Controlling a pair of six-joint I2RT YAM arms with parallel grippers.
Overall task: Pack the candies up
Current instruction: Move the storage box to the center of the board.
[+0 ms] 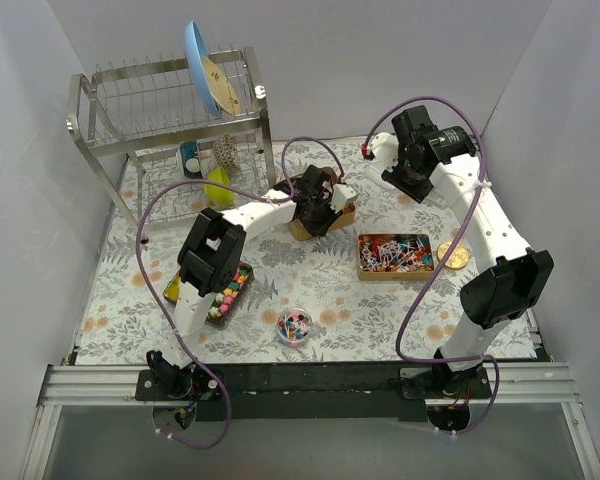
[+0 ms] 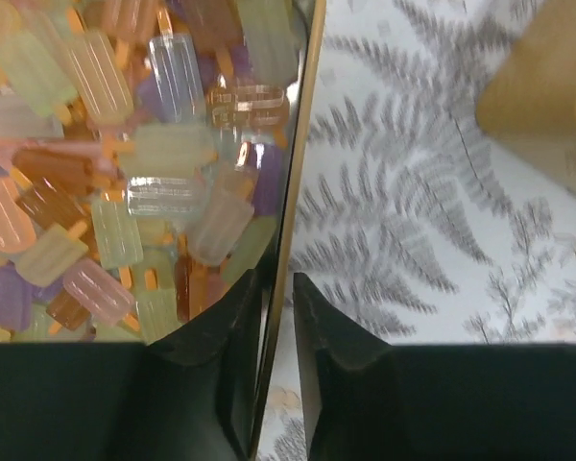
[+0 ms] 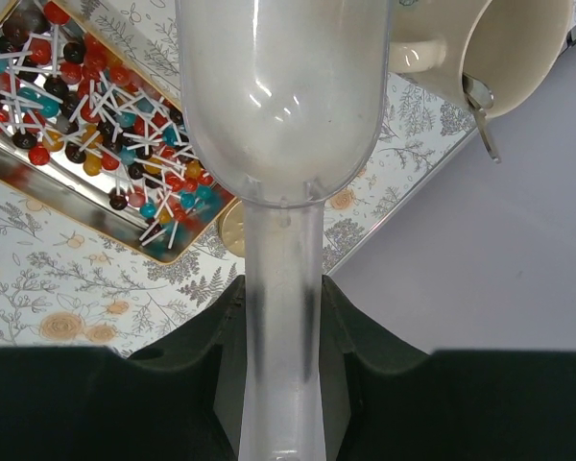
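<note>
My left gripper (image 2: 278,279) is closing on the thin side wall of a gold tin (image 2: 302,144), one finger inside and one outside. The tin is full of pastel ice-lolly-shaped candies (image 2: 154,144). In the top view this gripper (image 1: 325,203) is over that tin (image 1: 305,228) at the back middle. My right gripper (image 3: 281,288) is shut on the handle of an empty clear plastic scoop (image 3: 283,86), held high at the back right (image 1: 378,148). A second gold tin (image 1: 364,262) holds red, blue and dark lollipops (image 3: 86,106). A third tin (image 1: 218,316) at the left holds bright small candies (image 1: 231,289).
A small clear bowl (image 1: 294,325) of mixed candies sits near the front middle. A round gold disc (image 1: 454,255) lies right of the lollipop tin. A metal dish rack (image 1: 170,110) with a blue plate stands back left. A white mug with a spoon (image 3: 499,53) is near the scoop.
</note>
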